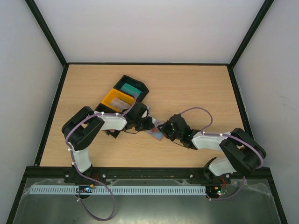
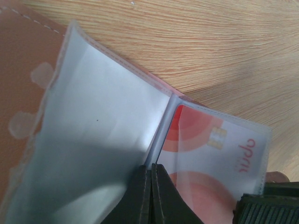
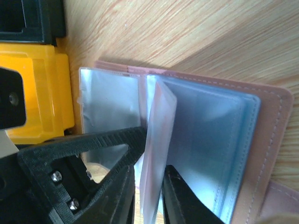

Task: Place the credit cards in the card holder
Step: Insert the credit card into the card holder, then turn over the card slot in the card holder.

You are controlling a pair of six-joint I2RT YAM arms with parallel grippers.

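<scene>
Two clear sleeves of the open card holder, lying centrally on the table, are between gripper fingers: one pinched by the left gripper as an anchor, one with the right gripper closing on it, so it is spread for loading.

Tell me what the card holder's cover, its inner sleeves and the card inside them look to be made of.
Cover: pinkish-brown leather or an imitation, matte, with a stitched edge.
Inner sleeves: soft clear plastic, glossy, showing glare and welded seams.
Card: probably stiff printed plastic, red-and-white, with a metallic chip.
</scene>
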